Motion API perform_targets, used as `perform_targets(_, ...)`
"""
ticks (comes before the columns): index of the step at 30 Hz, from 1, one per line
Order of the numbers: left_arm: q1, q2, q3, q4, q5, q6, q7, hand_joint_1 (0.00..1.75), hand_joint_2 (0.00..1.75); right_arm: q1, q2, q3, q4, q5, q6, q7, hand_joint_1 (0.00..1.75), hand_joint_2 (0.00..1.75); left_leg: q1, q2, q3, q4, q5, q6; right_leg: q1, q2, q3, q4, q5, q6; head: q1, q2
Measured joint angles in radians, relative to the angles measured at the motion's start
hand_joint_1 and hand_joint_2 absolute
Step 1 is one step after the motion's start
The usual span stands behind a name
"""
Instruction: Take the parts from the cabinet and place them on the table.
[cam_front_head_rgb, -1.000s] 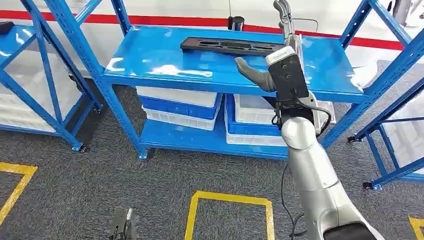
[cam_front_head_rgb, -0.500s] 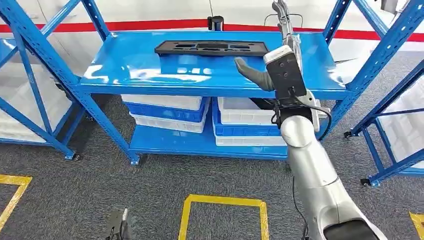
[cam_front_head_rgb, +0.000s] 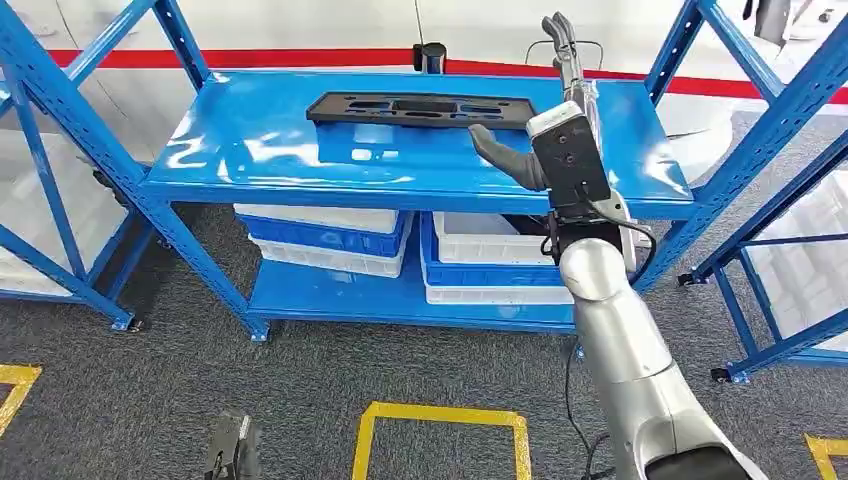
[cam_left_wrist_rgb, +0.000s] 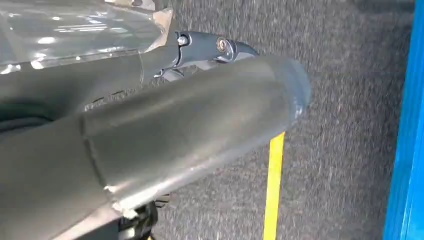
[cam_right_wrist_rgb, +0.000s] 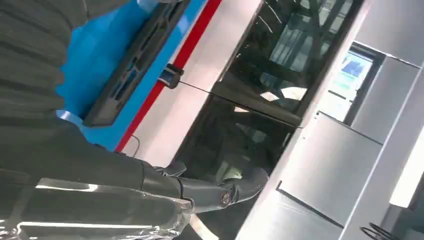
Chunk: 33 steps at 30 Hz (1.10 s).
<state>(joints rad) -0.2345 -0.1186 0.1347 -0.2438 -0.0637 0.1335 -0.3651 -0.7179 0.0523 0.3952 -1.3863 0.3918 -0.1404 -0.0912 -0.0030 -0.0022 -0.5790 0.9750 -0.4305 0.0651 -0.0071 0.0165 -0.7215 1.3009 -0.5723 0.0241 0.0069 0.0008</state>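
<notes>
The right hand (cam_front_head_rgb: 545, 110) is raised over the right part of a blue shelf (cam_front_head_rgb: 250, 160), holding nothing, its thumb spread left and its dark fingers (cam_front_head_rgb: 560, 40) pointing up and away toward the far wall. The part (cam_front_head_rgb: 420, 107), a long flat black panel with cut-outs, lies flat along the far edge of the top shelf, its right end just left of the hand and apart from it. The left hand (cam_left_wrist_rgb: 150, 135) hangs low over grey carpet beside a yellow floor line (cam_left_wrist_rgb: 272, 190); whether its fingers are spread or curled cannot be told.

Risks from here, as a judgement: the panel is long and thin, and the hand stands at one end only. A grip taken at that end could let the far-left end sag or swing, striking the left upright (cam_front_head_rgb: 80, 130) or dragging across the shelf. The fingers stand high and beyond the panel, so a descent without drawing back could land on bare shelf or shove the part toward the far edge, where a small black post (cam_front_head_rgb: 428, 55) stands and a drop behind the rack looks possible. The flat panel offers little to get under; fingers could skid over it. White and blue bins (cam_front_head_rgb: 330, 235) sit on the lower shelf, below any fall at the near edge.
</notes>
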Motion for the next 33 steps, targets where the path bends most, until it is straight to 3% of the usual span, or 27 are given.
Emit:
perform_targets(1, 0.002, 0.0, 0.0, 0.0, 0.0, 0.0, 0.0, 0.0, 0.0, 0.005, -0.002, 0.0, 0.003, 0.0, 0.0, 0.0, 0.0, 1.75, 0.004, -0.001, 0.005, 0.001, -0.005, -0.005, -0.005, -0.001, -0.021, 0.01, 0.007, 0.012, 0.001, 0.0)
perform_targets(2, 0.005, -0.001, 0.0, 0.0, 0.0, 0.0, 0.0, 0.0, 0.0, 0.007, -0.004, 0.0, 0.006, 0.0, 0.0, 0.0, 0.0, 1.75, 0.007, -0.001, 0.012, 0.001, -0.012, -0.012, -0.011, -0.003, -0.019, -0.025, 0.036, 0.023, 0.001, 0.0)
perform_targets(5, 0.006, -0.002, 0.0, 0.0, 0.0, 0.001, -0.001, 0.0, 0.0, 0.006, -0.007, -0.001, 0.008, -0.001, -0.002, -0.003, 0.0, 1.75, 0.019, -0.001, 0.041, 0.004, -0.037, -0.035, -0.032, -0.021, 0.072, -0.279, 0.182, 0.077, 0.002, 0.0)
perform_targets(6, 0.005, 0.0, 0.0, 0.0, 0.0, 0.0, -0.002, 0.0, 0.0, 0.008, -0.011, -0.002, 0.012, -0.003, -0.003, -0.006, 0.0, 1.75, 0.017, 0.0, 0.047, 0.009, -0.045, -0.044, -0.021, -0.025, 0.07, -0.291, 0.154, 0.06, 0.003, 0.0)
perform_targets(7, 0.004, -0.001, 0.0, 0.0, 0.0, 0.0, -0.002, 0.0, 0.0, 0.008, -0.011, -0.003, 0.013, -0.003, -0.005, -0.01, 0.0, 1.75, 0.015, 0.002, 0.043, 0.008, -0.052, -0.053, -0.013, -0.03, 0.085, -0.29, 0.138, 0.028, 0.005, 0.0)
perform_targets(8, 0.005, -0.001, 0.0, 0.0, 0.0, -0.001, -0.002, 0.0, 0.0, 0.014, -0.01, -0.003, 0.013, -0.005, -0.007, -0.012, 0.0, 1.75, 0.013, 0.003, 0.044, 0.008, -0.058, -0.058, -0.016, -0.026, 0.086, -0.29, 0.159, 0.013, -0.002, 0.0)
perform_targets(9, 0.006, -0.002, 0.0, 0.0, 0.0, -0.001, -0.003, 0.0, 0.0, 0.016, -0.015, -0.006, 0.014, -0.006, -0.011, -0.014, 0.0, 1.75, 0.016, 0.004, 0.051, 0.015, -0.059, -0.061, -0.017, -0.024, 0.088, -0.29, 0.152, -0.003, -0.001, 0.0)
perform_targets(11, 0.004, -0.003, 0.0, 0.0, 0.0, -0.001, -0.003, 0.0, 0.0, 0.016, -0.014, -0.007, 0.011, -0.006, -0.013, -0.017, 0.0, 1.75, 0.023, 0.005, 0.045, 0.04, -0.066, -0.069, -0.021, -0.016, 0.105, -0.289, 0.152, -0.017, -0.005, 0.0)
perform_targets(12, 0.0, -0.005, 0.0, 0.0, -0.002, -0.002, -0.003, 0.0, 0.0, 0.015, -0.014, -0.007, 0.01, -0.006, -0.014, -0.018, 0.0, 1.75, 0.024, 0.004, 0.014, 0.097, -0.071, -0.072, -0.019, -0.015, 0.112, -0.289, 0.147, -0.024, -0.007, 0.0)
perform_targets(13, -0.001, -0.005, 0.0, 0.0, -0.003, -0.004, -0.003, 0.0, 0.0, 0.017, -0.014, -0.007, 0.01, -0.006, -0.014, -0.018, 0.0, 1.75, 0.024, 0.005, -0.036, 0.176, -0.092, -0.075, -0.017, -0.015, 0.117, -0.289, 0.141, -0.031, -0.01, 0.0)
perform_targets(15, 0.002, -0.006, 0.0, 0.0, -0.003, -0.004, -0.003, 0.0, 0.0, 0.026, -0.014, -0.007, 0.01, -0.006, -0.014, -0.018, 0.0, 1.75, 0.024, 0.004, -0.138, 0.311, -0.154, -0.077, -0.008, -0.009, 0.126, -0.289, 0.13, -0.043, -0.01, 0.0)
perform_targets(16, 0.004, -0.006, 0.0, 0.0, -0.003, -0.004, -0.003, 0.0, 0.0, 0.031, -0.014, -0.007, 0.01, -0.006, -0.014, -0.018, 0.0, 1.75, 0.023, 0.004, -0.168, 0.332, -0.158, -0.074, -0.004, -0.006, 0.133, -0.289, 0.123, -0.044, -0.01, 0.0)
perform_targets(17, 0.005, -0.006, 0.0, 0.0, -0.003, -0.004, -0.003, 0.0, 0.0, 0.034, -0.014, -0.007, 0.01, -0.006, -0.014, -0.018, 0.0, 1.75, 0.022, 0.004, -0.174, 0.309, -0.133, -0.068, 0.001, -0.003, 0.141, -0.29, 0.117, -0.045, -0.011, 0.0)
perform_targets(18, 0.005, -0.006, 0.0, 0.0, -0.003, -0.004, -0.003, 0.0, 0.0, 0.035, -0.014, -0.007, 0.01, -0.006, -0.014, -0.018, 0.0, 1.75, 0.019, 0.004, -0.16, 0.251, -0.084, -0.059, 0.005, -0.001, 0.152, -0.29, 0.111, -0.046, -0.01, 0.0)
perform_targets(19, 0.005, -0.006, 0.0, 0.0, -0.003, -0.004, -0.003, 0.0, 0.0, 0.034, -0.014, -0.007, 0.01, -0.006, -0.014, -0.018, 0.0, 1.75, 0.013, 0.003, -0.127, 0.159, -0.019, -0.045, 0.01, 0.0, 0.163, -0.291, 0.103, -0.046, -0.01, 0.0)
perform_targets(20, 0.004, -0.006, 0.0, 0.0, -0.003, -0.004, -0.003, 0.0, 0.0, 0.033, -0.014, -0.007, 0.01, -0.005, -0.014, -0.018, 0.0, 1.75, 0.003, 0.003, -0.088, 0.064, 0.041, -0.025, 0.011, 0.001, 0.173, -0.292, 0.097, -0.047, -0.01, 0.0)
perform_targets(21, 0.003, -0.001, 0.0, 0.0, -0.003, -0.003, -0.003, 0.0, 0.0, 0.034, -0.014, -0.007, 0.01, -0.006, -0.014, -0.018, 0.0, 1.75, -0.004, 0.001, -0.08, 0.044, 0.049, -0.015, 0.008, 0.001, 0.182, -0.297, 0.092, -0.045, -0.003, 0.0)
perform_targets(22, 0.002, -0.004, -0.001, 0.0, -0.005, -0.004, -0.004, 0.0, 0.0, 0.033, -0.015, -0.007, 0.01, -0.006, -0.014, -0.018, 0.0, 1.75, -0.012, -0.002, -0.078, 0.033, 0.018, -0.009, 0.006, 0.005, 0.184, -0.305, 0.089, -0.039, 0.0, 0.0)
perform_targets(24, 0.001, -0.003, 0.0, 0.0, -0.004, -0.003, -0.004, 0.0, 0.0, 0.037, -0.015, -0.008, 0.01, -0.006, -0.014, -0.018, 0.0, 1.75, -0.019, -0.003, -0.063, 0.002, 0.033, 0.004, 0.006, 0.003, 0.192, -0.291, 0.101, -0.022, -0.005, 0.0)
perform_targets(25, 0.001, -0.004, 0.0, 0.0, -0.004, -0.003, -0.003, 0.0, 0.0, 0.035, -0.015, -0.008, 0.01, -0.005, -0.014, -0.018, 0.0, 1.75, -0.019, -0.002, -0.046, -0.004, 0.037, 0.01, 0.008, 0.003, 0.2, -0.29, 0.106, -0.013, -0.005, 0.0)
perform_targets(27, -0.001, -0.005, 0.0, 0.0, -0.004, -0.003, -0.004, 0.0, 0.0, 0.03, -0.015, -0.009, 0.01, -0.005, -0.014, -0.019, 0.0, 1.75, -0.009, 0.001, -0.018, -0.016, 0.043, 0.011, 0.006, -0.001, 0.181, -0.251, 0.076, -0.008, -0.003, 0.0)
perform_targets(28, -0.004, -0.005, 0.0, 0.0, -0.004, -0.003, -0.004, 0.0, 0.0, 0.027, -0.015, -0.01, 0.01, -0.005, -0.014, -0.019, 0.0, 1.75, -0.007, 0.0, -0.015, -0.016, 0.042, 0.011, 0.004, -0.002, 0.149, -0.189, 0.058, -0.008, -0.003, 0.0)
perform_targets(30, -0.004, -0.01, 0.0, 0.0, -0.004, -0.003, -0.004, 0.0, 0.0, 0.033, -0.016, -0.01, 0.01, -0.005, -0.014, -0.018, 0.0, 1.75, -0.006, -0.001, -0.012, -0.015, 0.035, 0.009, -0.002, -0.002, 0.054, -0.043, 0.002, -0.005, -0.003, 0.0)
perform_targets(31, -0.001, -0.011, 0.0, 0.0, -0.004, -0.004, -0.004, 0.0, 0.0, 0.037, -0.017, -0.01, 0.01, -0.005, -0.014, -0.018, 0.0, 1.75, -0.004, -0.002, -0.011, -0.015, 0.031, 0.004, -0.006, -0.003, 0.02, -0.004, -0.01, -0.002, -0.003, 0.0)
perform_targets(32, 0.001, -0.011, 0.0, 0.0, -0.004, -0.004, -0.004, 0.0, 0.0, 0.041, -0.018, -0.011, 0.01, -0.005, -0.014, -0.018, 0.0, 1.75, -0.002, -0.003, -0.008, -0.014, 0.027, -0.001, -0.01, -0.004, 0.01, -0.012, -0.001, 0.001, -0.003, 0.0)
perform_targets(33, 0.003, -0.012, 0.0, 0.0, -0.004, -0.004, -0.003, 0.0, 0.0, 0.041, -0.018, -0.011, 0.01, -0.005, -0.014, -0.018, 0.0, 1.75, 0.002, -0.004, -0.003, -0.014, 0.022, -0.007, -0.015, -0.005, 0.02, -0.061, 0.029, 0.012, -0.003, 0.0)
